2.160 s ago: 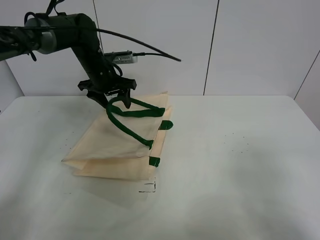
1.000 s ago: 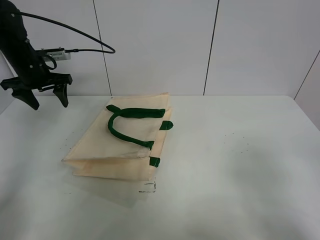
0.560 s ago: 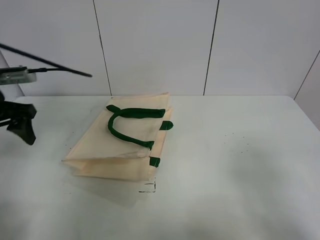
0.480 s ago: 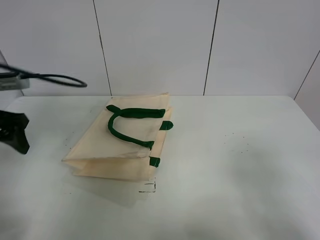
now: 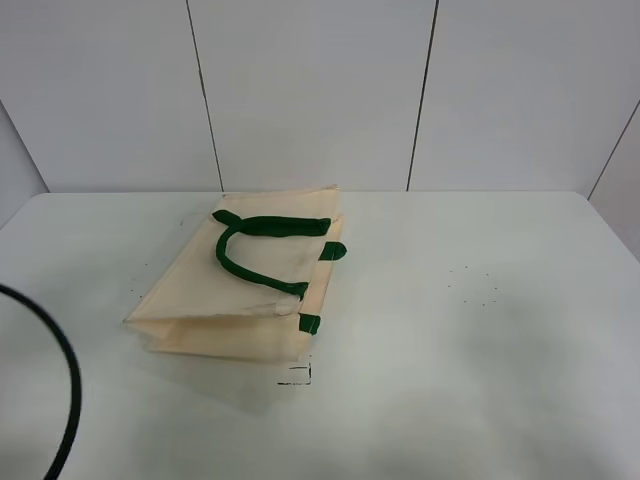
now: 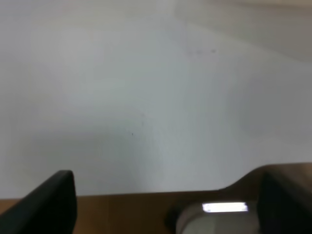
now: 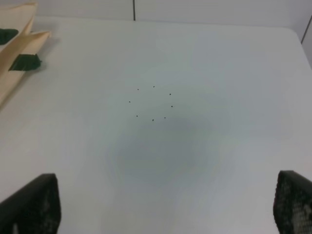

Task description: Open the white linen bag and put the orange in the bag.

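Note:
The white linen bag [image 5: 240, 285] lies flat and shut on the table, left of the middle, with its dark green handles [image 5: 262, 246] lying on top. Its corner also shows in the right wrist view [image 7: 14, 44]. The orange is not in view. My left gripper [image 6: 165, 178] is open and empty over bare table near an edge, out of the exterior high view. My right gripper [image 7: 167, 176] is open and empty over bare table to the right of the bag, also out of the exterior high view.
A black cable [image 5: 70, 400] loops in at the lower left of the exterior high view. The white table [image 5: 480, 330] has small dark specks [image 7: 153, 103] right of the bag. White wall panels stand behind. The left wrist view shows the table's edge with brown floor [image 6: 122, 214] beyond.
My left gripper let go of the green handle, which dropped flat on the bag. The left arm swung away to the left and out of the exterior high view; only its cable shows.

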